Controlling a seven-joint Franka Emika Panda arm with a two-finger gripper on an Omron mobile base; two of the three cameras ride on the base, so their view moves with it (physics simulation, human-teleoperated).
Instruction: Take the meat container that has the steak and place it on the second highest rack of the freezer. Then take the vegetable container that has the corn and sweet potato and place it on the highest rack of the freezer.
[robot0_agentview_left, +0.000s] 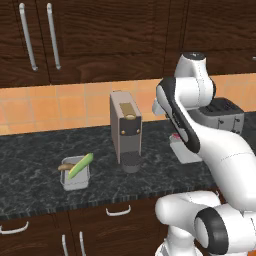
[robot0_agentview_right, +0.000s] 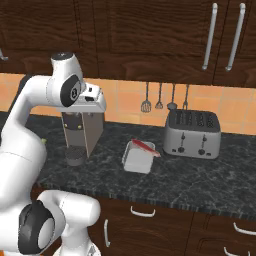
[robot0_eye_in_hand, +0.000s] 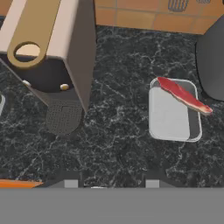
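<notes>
gripper (robot0_eye_in_hand: 111, 183) hangs over the desk (robot0_eye_in_hand: 113, 144), can't tell its state | steak (robot0_eye_in_hand: 183, 95) slanted on tray (robot0_eye_in_hand: 168, 120), right of frame | coffee machine (robot0_eye_in_hand: 48, 48) upper left

The robot is a glossy white arm (robot0_agentview_left: 220, 150) of rounded, tube-like segments – each link swells into a bulbous housing where it meets the next. Dark charcoal bands and round dark caps mark the joints (one large white cap sits on the near lower housing, ringed in black). A long dark stripe runs lengthwise down one upper link, edged cleanly against the white shell. In the right base view the far elbow housing (robot0_agentview_right: 67, 85) shows a dark circular face with a small pale emblem at its centre – too small to read. Thin seam lines cross the white shells. A flat grey cap tops that housing.
</notes>
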